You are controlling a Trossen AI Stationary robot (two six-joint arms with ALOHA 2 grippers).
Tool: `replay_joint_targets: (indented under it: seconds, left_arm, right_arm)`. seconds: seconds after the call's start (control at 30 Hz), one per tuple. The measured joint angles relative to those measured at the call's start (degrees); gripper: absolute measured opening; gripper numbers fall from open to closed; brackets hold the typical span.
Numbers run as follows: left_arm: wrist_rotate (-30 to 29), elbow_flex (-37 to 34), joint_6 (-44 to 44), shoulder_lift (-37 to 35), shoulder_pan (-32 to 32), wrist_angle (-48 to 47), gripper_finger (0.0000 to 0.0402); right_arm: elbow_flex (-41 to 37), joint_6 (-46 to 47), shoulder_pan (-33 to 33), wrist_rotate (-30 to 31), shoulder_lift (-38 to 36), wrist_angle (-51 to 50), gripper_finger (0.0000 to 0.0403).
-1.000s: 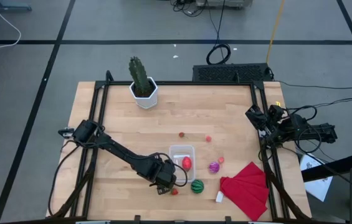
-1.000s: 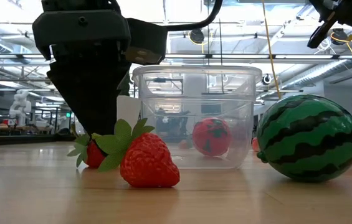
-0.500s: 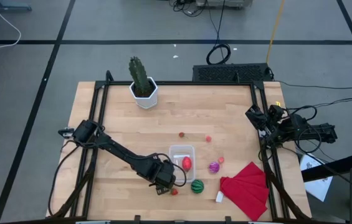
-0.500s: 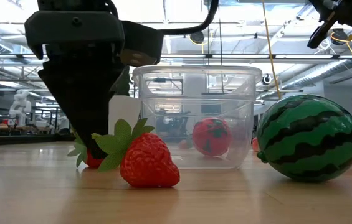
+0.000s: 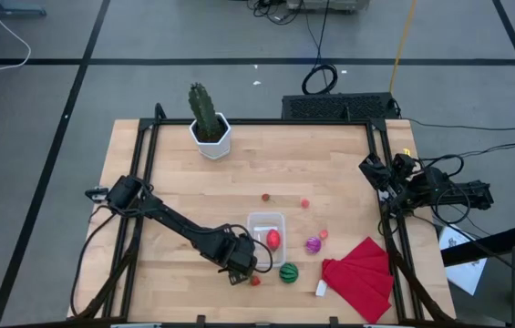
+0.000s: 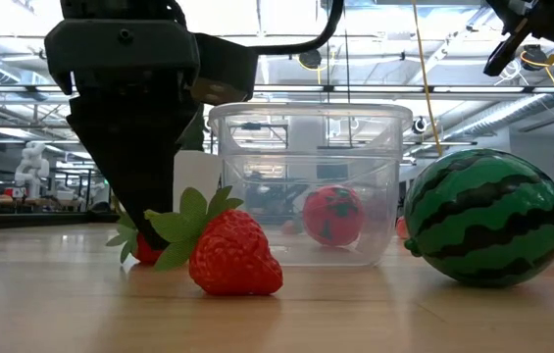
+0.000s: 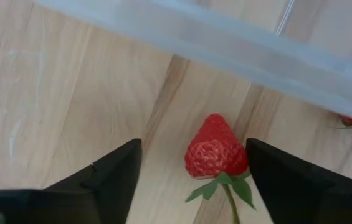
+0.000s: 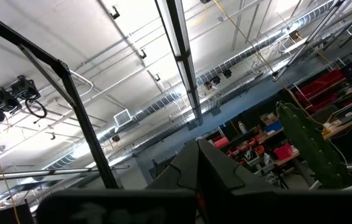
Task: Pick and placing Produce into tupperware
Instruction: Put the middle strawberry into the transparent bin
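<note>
The tabletop (image 5: 175, 191) is a light wooden board held in a black frame. A green cactus in a white pot (image 5: 210, 137) stands near its far left corner. A small clear tupperware (image 5: 265, 221) sits toward the near edge, with a red produce piece (image 5: 273, 239) inside it. Directly on the wood lie a strawberry (image 5: 255, 281) just beside the tupperware's near side, a green striped ball (image 5: 288, 272) next to it, a purple piece (image 5: 313, 244), and small red bits (image 5: 265, 197) (image 5: 305, 204) (image 5: 324, 234) farther back. A folded red cloth (image 5: 362, 273) covers the near right corner, with a small white block (image 5: 321, 289) touching its left edge.
</note>
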Motion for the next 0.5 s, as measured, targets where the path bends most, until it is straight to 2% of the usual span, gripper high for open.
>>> replay_joint_targets:
  seconds: [0.27, 0.5]
  left_arm:
    - [0.0, 0.0, -0.8, 0.0, 0.0, 0.02, 0.0203]
    - [0.03, 0.0, -2.86, 0.0, 0.0, 0.04, 0.0174]
  right_arm:
    - [0.0, -0.01, 0.01, 0.0, 0.0, 0.01, 0.0]
    - [-0.01, -0.01, 0.0, -0.01, 0.0, 0.0, 0.0]
